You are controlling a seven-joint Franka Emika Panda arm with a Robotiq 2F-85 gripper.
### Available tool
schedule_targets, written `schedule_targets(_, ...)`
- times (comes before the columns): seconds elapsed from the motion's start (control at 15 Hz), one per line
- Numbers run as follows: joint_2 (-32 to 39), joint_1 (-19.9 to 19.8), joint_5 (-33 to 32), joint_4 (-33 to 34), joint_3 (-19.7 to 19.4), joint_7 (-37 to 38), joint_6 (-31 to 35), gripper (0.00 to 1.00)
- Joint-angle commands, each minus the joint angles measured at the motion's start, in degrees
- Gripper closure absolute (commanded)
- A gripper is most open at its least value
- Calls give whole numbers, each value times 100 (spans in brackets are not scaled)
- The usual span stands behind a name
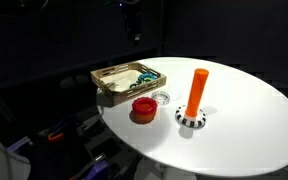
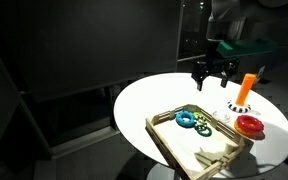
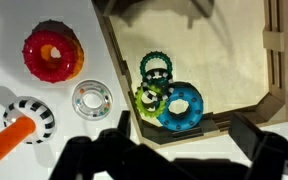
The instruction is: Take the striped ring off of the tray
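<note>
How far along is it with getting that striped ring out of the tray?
Nothing looks done yet: the striped ring lies inside the tray, next to a blue ring. In hand: the tool hangs open and empty above, touching nothing. Left: come down over the striped ring, grip it, lift it out and set it outside the tray.
</note>
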Motion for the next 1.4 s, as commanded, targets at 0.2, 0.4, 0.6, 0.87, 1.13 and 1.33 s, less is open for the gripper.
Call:
schedule_targets(0.2,207,49,-27,18,-173,-57,-59,0)
schedule_targets(0.4,491,37,8,21,-264,-184,110,0)
schedule_targets(0.6,826,79,28,12,-352,-129,351,0)
schedule_targets(0.87,1197,180,42,-27,-454,-19,884,0)
schedule_targets(1.13,1526,286,148,-69,-518,-46,1509,0)
schedule_targets(1.33,1742,371,220,-63,-569,-70,1853,0)
